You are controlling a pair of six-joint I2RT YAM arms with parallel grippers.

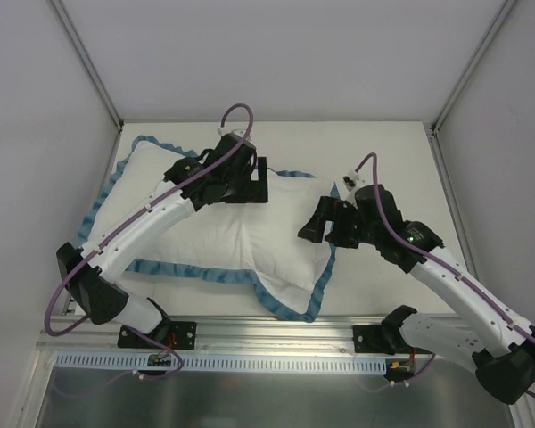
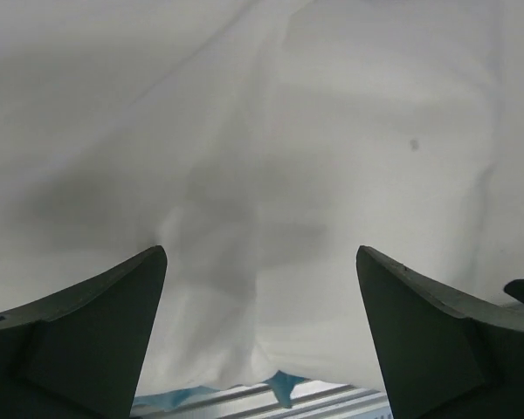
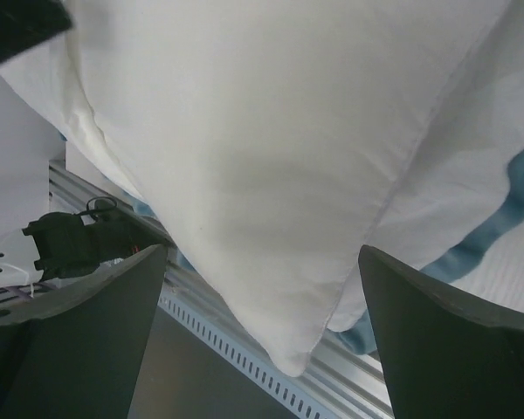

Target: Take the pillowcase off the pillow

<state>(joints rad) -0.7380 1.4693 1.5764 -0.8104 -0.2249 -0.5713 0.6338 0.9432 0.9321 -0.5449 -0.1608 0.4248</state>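
Pillowcase (image 1: 107, 201): spread on the bench (image 1: 383, 147), teal frill tracing the left, near and right edges; not yet off.
Pillow (image 3: 244, 157): plump, white, lying across the middle of the cover; near-right corner lying inside the frill toward the rail (image 1: 276, 334).
Left gripper (image 2: 260, 253): jaws wide apart, well above white cloth at the far side, nothing pinched; probably placed to pinch the cover as an anchor.
Right gripper (image 3: 262, 253): jaws wide apart, facing the pillow corner, not closed on it; probably lined up to draw the cushion out.
Stage: judged early to middle; grasps pending on both sides.
Risk: cover and cushion caught together in one grip.
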